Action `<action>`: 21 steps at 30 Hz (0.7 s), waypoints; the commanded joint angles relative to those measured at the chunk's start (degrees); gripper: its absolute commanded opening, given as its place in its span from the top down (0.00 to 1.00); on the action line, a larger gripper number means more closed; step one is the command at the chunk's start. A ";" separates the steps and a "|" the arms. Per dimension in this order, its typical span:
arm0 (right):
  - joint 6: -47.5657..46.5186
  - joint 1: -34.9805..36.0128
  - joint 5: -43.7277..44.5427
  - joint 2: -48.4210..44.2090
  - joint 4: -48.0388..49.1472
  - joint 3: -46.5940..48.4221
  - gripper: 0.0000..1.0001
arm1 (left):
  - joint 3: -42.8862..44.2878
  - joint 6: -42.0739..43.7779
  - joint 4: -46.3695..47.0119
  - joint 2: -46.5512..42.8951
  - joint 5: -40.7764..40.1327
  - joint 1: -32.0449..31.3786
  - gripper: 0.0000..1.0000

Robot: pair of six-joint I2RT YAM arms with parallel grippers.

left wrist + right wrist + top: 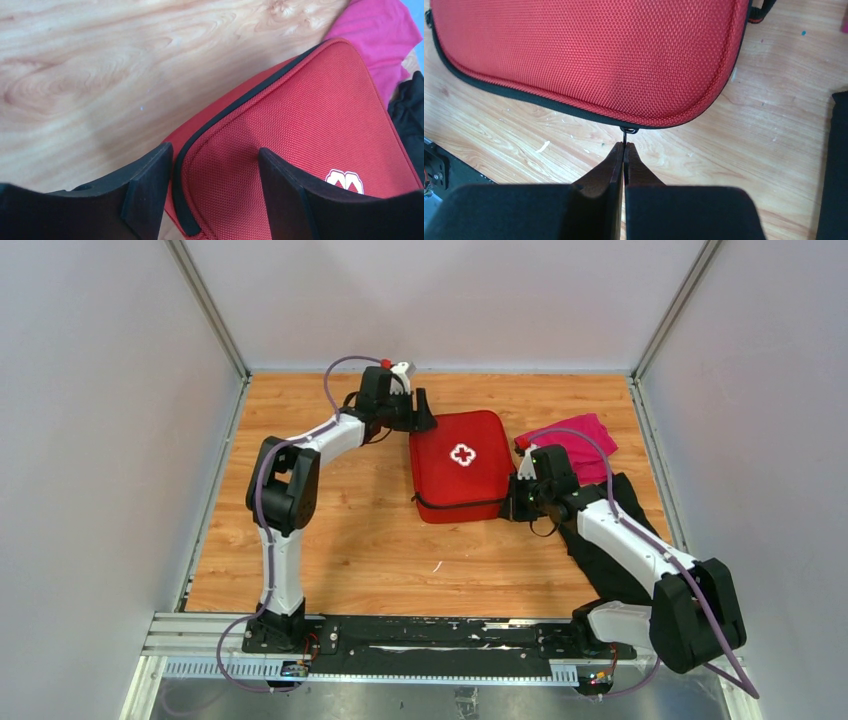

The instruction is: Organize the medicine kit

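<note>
The red medicine kit (460,465) lies zipped flat mid-table, its white cross up. My left gripper (424,416) is at the kit's far left corner. In the left wrist view that gripper (215,150) is open and straddles the corner: one finger (150,185) stands just outside the black zip edge, the other over the lid of the kit (310,115). My right gripper (515,498) is at the kit's near right corner. In the right wrist view it (624,146) is shut on the thin metal zip pull (625,134) that hangs from the kit's (589,55) edge.
A magenta cloth (580,445) lies just right of the kit at the back, also seen in the left wrist view (380,35). A black cloth (610,550) spreads under and beside my right arm. White enclosure walls close in the table on three sides.
</note>
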 commanded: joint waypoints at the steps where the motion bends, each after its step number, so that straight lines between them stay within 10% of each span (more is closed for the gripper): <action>1: -1.15 -0.70 0.97 0.22 -1.37 1.88 1.00 | -7.38 -4.38 4.99 -6.02 6.66 0.19 0.35; 21: -8.70 -0.79 -9.93 20.12 1.38 19.37 1.00 | -46.79 -11.91 -6.25 -51.67 -15.54 0.20 0.27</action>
